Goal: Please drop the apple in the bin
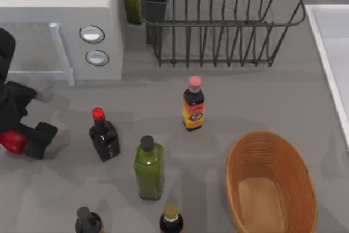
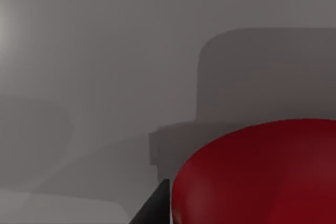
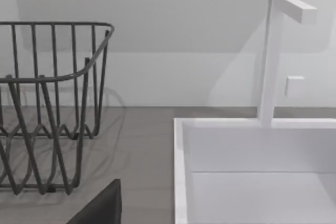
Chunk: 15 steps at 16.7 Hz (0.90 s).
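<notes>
The apple (image 1: pixel 11 142) is a small glossy red fruit at the far left edge of the table in the top view. My left gripper (image 1: pixel 22 141) is shut on it, with a black finger (image 1: pixel 41 138) against its right side. In the left wrist view the apple (image 2: pixel 262 177) looms large and close over the grey table, beside a dark fingertip (image 2: pixel 156 209). The bin (image 1: pixel 235 162), an oval tan wicker basket, sits at the front right, far from the apple, with nothing inside. My right arm is parked off to the right; a dark edge of its gripper (image 3: pixel 100 208) shows in the right wrist view.
Several bottles stand between the apple and the bin: a dark red-capped one (image 1: pixel 103 135), a green one (image 1: pixel 149 167), a sauce bottle (image 1: pixel 193 105), and two at the front edge. A white microwave (image 1: pixel 65 20) and a black wire dish rack (image 1: pixel 218 20) line the back. A white sink (image 3: pixel 252 171) lies right.
</notes>
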{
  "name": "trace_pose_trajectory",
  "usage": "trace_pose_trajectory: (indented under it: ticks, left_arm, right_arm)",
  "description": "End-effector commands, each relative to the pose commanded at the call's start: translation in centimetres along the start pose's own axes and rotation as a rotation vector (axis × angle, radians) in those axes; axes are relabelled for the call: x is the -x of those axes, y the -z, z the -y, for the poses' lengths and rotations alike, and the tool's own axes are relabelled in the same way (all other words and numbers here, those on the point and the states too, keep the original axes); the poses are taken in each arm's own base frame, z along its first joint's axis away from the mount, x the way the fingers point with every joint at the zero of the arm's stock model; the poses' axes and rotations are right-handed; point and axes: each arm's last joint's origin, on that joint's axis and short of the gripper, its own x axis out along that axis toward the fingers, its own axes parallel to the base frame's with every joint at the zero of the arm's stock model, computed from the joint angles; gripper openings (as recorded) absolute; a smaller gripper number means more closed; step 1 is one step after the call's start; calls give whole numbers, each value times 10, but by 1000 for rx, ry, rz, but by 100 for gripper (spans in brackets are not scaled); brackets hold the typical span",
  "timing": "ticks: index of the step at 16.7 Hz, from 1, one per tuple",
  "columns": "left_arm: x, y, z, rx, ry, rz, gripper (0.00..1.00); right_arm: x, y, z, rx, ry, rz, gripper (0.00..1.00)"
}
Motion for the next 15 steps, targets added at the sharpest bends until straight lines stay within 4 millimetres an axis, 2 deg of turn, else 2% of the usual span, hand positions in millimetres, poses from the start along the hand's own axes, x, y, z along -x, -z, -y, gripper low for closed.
trace_pose_trajectory:
  ticks: [5,15]
  left_arm:
    - [0,0,0,0,0,0,2]
    - [5,4,4,1,26,-7,0]
  right_arm:
    - [0,0,0,0,0,0,100]
    - [0,0,0,0,0,0,100]
